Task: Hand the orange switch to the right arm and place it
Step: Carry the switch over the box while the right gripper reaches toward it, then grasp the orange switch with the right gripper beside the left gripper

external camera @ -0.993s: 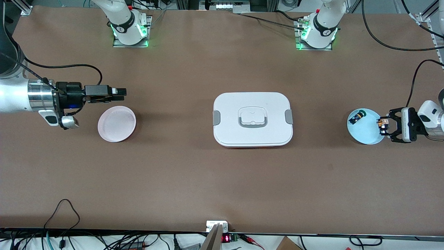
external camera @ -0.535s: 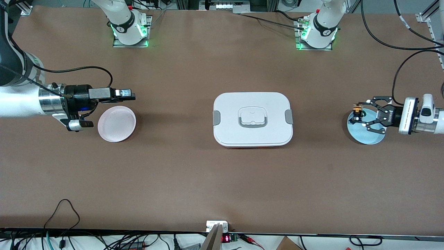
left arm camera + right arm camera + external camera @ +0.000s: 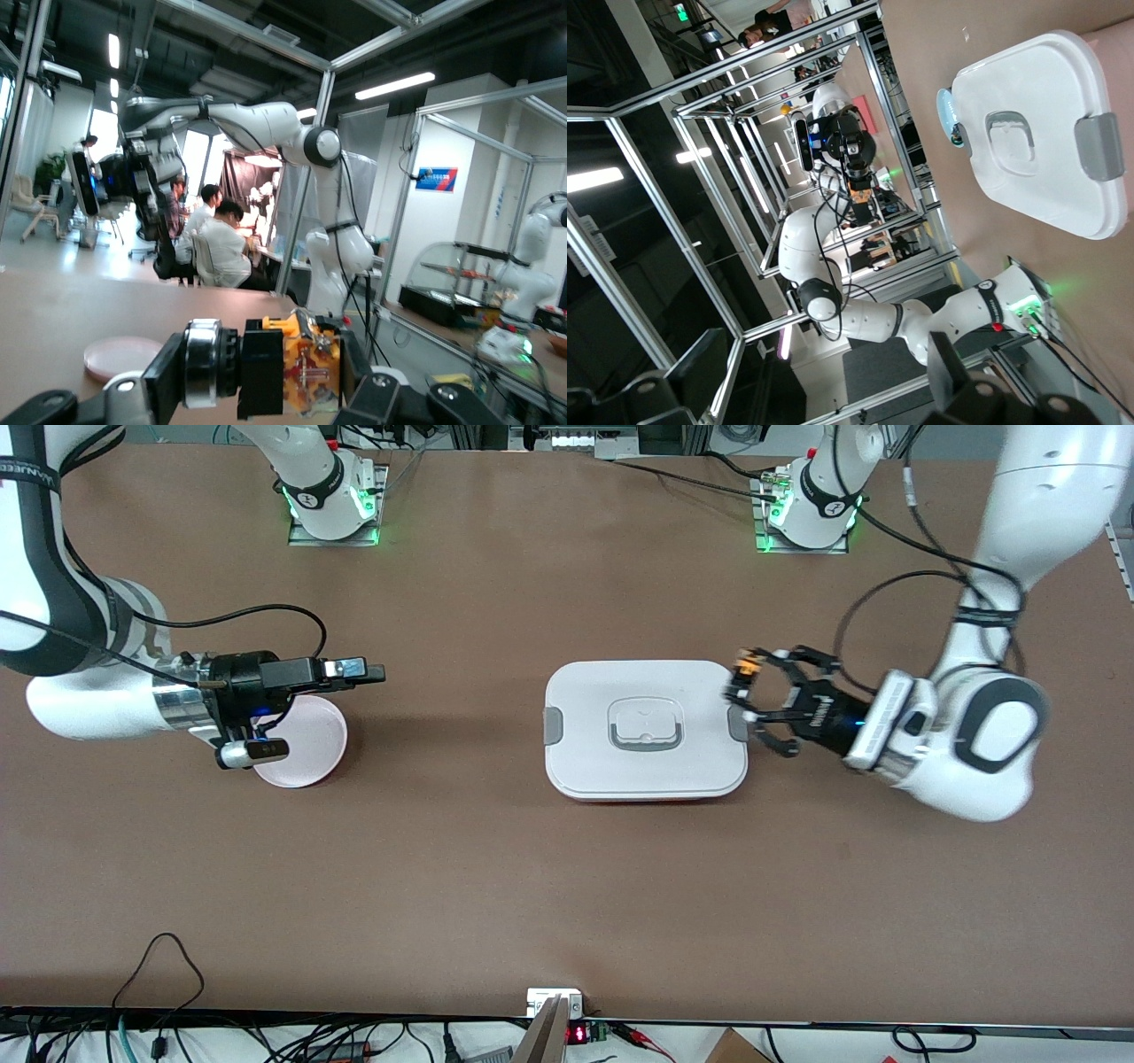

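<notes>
i see my left hand (image 3: 747,691) up in the air over the edge of the white lidded box (image 3: 645,728) at the left arm's end of it, with its black link fingers pinching the orange switch (image 3: 749,662). in the left wrist view the switch (image 3: 306,369) sits clamped between the fingertips, orange cap and body showing, pointed across the worktop (image 3: 496,868) toward the right arm.

my right hand (image 3: 368,672) hangs over the worktop just beside the pink dish (image 3: 306,742), on the side of the dish toward the box. its slim black fingers are spread and nothing is between them. the silver wrist cuff (image 3: 173,701) sits above the rim of the dish at the right arm's end.

the box lies between the two hands, lid on, grey latches at both ends and a handle recess in the middle. from the right wrist view i see the box lid (image 3: 1036,128) and, well apart, the left hand holding the switch (image 3: 861,199) up. a pale blue dish (image 3: 946,112) peeks out past the box there.
</notes>
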Robot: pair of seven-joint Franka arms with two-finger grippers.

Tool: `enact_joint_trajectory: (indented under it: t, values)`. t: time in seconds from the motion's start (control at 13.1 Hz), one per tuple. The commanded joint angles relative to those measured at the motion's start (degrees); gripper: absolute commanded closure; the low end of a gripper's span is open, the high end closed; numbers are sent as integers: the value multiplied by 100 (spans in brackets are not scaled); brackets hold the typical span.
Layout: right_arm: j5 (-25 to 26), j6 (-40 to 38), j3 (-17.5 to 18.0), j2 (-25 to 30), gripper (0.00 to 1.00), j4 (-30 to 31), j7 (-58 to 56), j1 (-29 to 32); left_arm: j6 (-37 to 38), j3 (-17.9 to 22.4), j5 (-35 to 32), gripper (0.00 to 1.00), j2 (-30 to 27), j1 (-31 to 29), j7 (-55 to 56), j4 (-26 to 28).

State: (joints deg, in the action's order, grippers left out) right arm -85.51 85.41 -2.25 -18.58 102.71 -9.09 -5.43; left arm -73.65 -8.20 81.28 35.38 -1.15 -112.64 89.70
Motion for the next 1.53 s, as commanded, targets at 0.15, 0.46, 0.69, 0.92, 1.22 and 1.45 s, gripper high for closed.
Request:
enact_joint_trajectory:
  t: [0.15,0.46,0.69,0.92,1.22,1.45]
  values:
    - [-387,28,5,-84,0,188,-102,-238,-1052,65,1660,100,-22,1238,611,-172]
    - [-405,99,31,-137,0,179,-14,-450,-2985,-23,1961,100,-452,2108,1155,-198]
    - [-397,282,40,-129,0,162,135,-616,-3804,-15,2208,100,-505,2609,1183,-233]
    - [-440,441,49,-129,0,126,388,-731,-4288,-15,2217,100,-505,2874,1183,-233]
    - [-713,433,119,-129,0,161,601,-740,-4412,-6,2173,100,-497,2945,1183,-233]
    - [-713,415,128,-111,0,188,610,-766,-4500,-6,2146,100,-470,2998,1183,-233]
